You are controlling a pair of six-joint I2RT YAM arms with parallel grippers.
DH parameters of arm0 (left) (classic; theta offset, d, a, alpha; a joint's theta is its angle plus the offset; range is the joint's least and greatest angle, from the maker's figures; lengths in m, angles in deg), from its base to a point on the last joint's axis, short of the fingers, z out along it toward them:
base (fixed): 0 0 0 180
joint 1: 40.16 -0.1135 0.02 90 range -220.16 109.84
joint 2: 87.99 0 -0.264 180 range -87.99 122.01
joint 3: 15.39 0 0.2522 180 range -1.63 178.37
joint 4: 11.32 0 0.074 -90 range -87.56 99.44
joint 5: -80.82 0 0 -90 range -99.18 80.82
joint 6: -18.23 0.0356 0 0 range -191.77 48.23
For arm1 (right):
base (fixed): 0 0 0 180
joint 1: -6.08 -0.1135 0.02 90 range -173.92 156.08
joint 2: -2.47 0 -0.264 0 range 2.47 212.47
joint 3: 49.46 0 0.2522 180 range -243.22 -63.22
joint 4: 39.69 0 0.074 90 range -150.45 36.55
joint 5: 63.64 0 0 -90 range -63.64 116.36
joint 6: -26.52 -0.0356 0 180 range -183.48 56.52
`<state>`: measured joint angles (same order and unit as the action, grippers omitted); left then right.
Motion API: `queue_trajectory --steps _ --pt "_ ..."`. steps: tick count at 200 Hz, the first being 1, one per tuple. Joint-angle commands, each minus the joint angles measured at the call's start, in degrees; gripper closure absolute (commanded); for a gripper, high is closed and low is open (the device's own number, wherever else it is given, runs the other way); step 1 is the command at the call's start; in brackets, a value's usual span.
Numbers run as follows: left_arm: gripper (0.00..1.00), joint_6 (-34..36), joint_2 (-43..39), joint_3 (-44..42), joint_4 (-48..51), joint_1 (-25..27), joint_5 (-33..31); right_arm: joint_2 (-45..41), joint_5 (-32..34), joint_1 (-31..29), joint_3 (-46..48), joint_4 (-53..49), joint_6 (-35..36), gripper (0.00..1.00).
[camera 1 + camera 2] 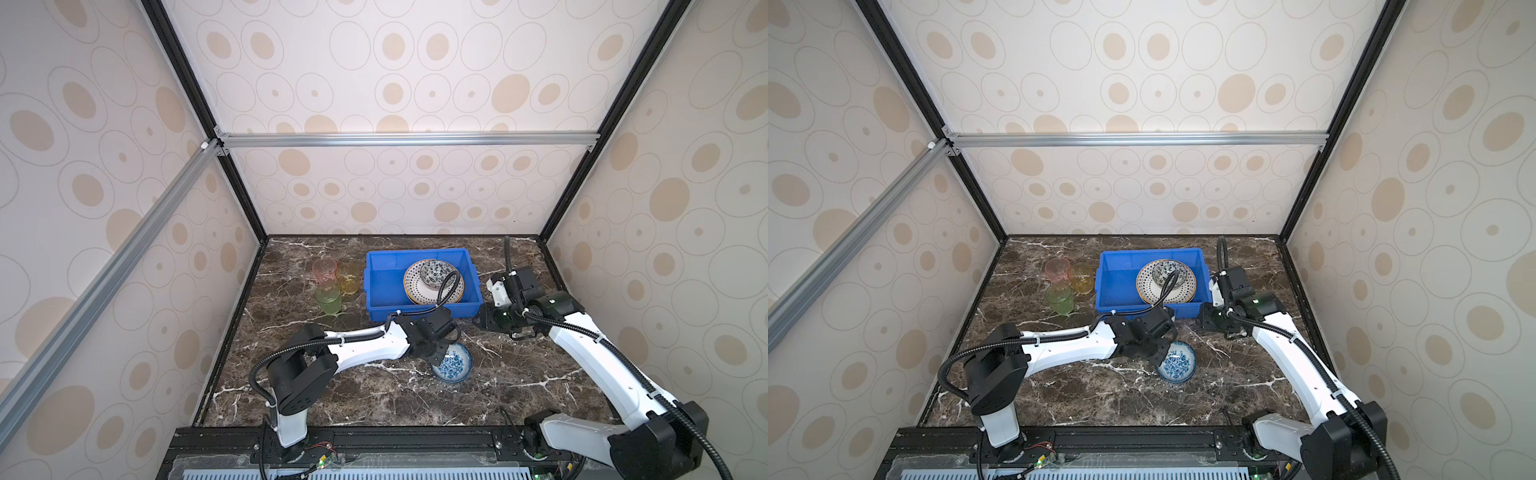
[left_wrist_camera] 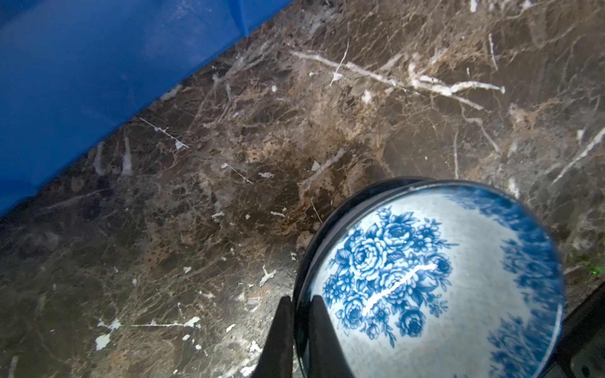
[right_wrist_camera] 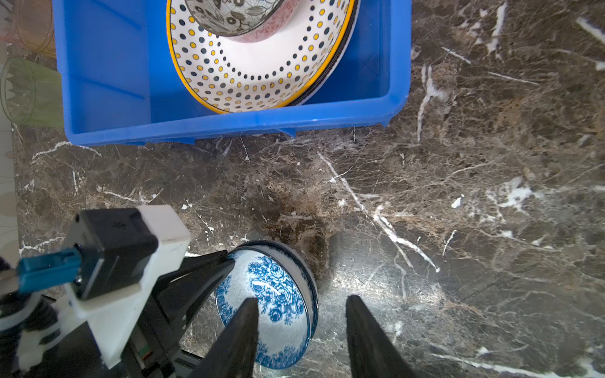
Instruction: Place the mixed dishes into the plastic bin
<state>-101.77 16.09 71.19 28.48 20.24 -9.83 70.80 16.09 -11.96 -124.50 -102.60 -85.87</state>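
Observation:
My left gripper (image 1: 440, 352) (image 2: 299, 314) is shut on the rim of the blue-white floral bowl (image 1: 455, 365) (image 1: 1177, 362) (image 2: 425, 278) (image 3: 275, 294), one finger inside and one outside. The bowl looks tilted, in front of the blue plastic bin (image 1: 415, 312) (image 1: 1142, 309) (image 3: 229, 126). In the bin a black-white floral bowl (image 1: 434, 272) (image 3: 235, 13) sits on a dotted yellow-rimmed plate (image 1: 415, 289) (image 3: 248, 81) that tops other plates. My right gripper (image 1: 478, 320) (image 3: 302, 297) hovers open and empty by the bin's front right corner.
Pink (image 1: 324, 270), amber (image 1: 348, 280) and green (image 1: 328, 297) tumblers stand together on the marble table (image 1: 374, 395), left of the bin. Enclosure walls close the table at the back and on both sides. The left arm's cable loops over the bin's front edge.

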Motion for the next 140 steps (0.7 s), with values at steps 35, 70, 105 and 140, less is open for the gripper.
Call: queue_trajectory --steps 35,70,105,140 --pt "0.98 1.35 0.00 2.51 3.53 0.60 -3.30 -0.84 0.33 -0.41 0.28 -1.28 0.67 0.53" --pt "1.00 1.35 -0.60 2.77 4.32 0.65 -4.25 -0.75 -0.02 -0.41 0.17 -1.29 0.57 0.53" --pt "1.00 1.17 -1.12 3.29 4.81 0.66 -4.56 -0.75 -0.20 -0.41 0.11 -1.25 0.51 0.53" --pt "1.00 1.08 -1.40 3.30 4.98 0.73 -4.80 -1.09 -0.20 -0.41 0.26 -1.33 0.52 0.53"
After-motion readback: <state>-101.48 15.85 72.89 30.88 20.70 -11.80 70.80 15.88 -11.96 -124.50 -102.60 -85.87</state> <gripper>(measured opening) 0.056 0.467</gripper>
